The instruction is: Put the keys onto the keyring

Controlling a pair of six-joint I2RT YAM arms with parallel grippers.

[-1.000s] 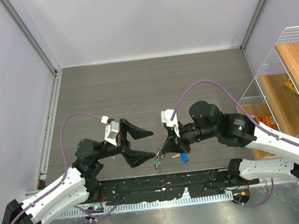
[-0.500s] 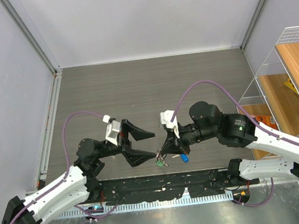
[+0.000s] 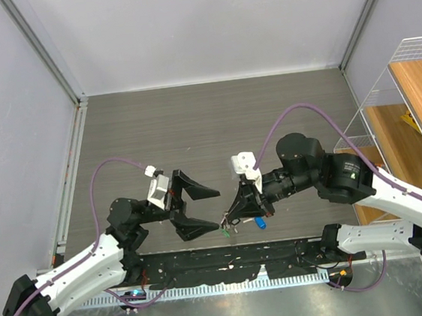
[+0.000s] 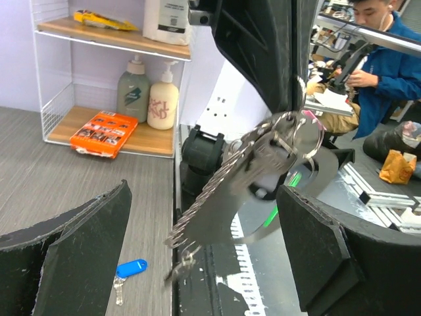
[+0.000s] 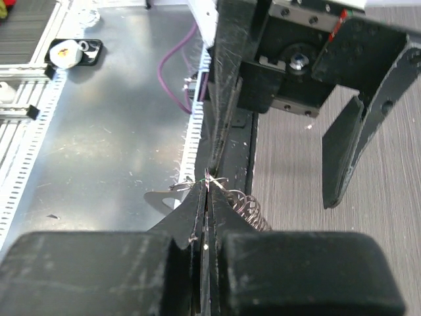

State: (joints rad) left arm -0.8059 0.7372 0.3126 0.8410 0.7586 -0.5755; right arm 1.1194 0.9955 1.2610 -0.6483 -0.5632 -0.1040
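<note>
My right gripper (image 3: 229, 219) is shut on the keyring (image 3: 233, 223) and holds it high above the table's near edge. In the left wrist view the silvery keyring (image 4: 304, 135) hangs from the right gripper's fingers (image 4: 263, 59), with a coiled wire (image 4: 210, 191) and small metal pieces trailing down. A green key (image 3: 225, 233) dangles below it. A blue key (image 3: 260, 223) lies loose on the table, also in the left wrist view (image 4: 130, 268). My left gripper (image 3: 216, 209) is open, with the tip of its near jaw just short of the hanging ring and not touching it. In the right wrist view my right gripper (image 5: 207, 189) pinches the ring.
A white wire shelf (image 3: 405, 100) stands at the right with an orange packet (image 4: 100, 133) and bottles (image 4: 148, 99). The black base plate (image 3: 229, 260) and a metal rail run along the near edge. Grey walls close the left and back.
My right gripper has risen slightly with the keyring. My left gripper has edged closer to it and stays open. The blue key has not moved.
</note>
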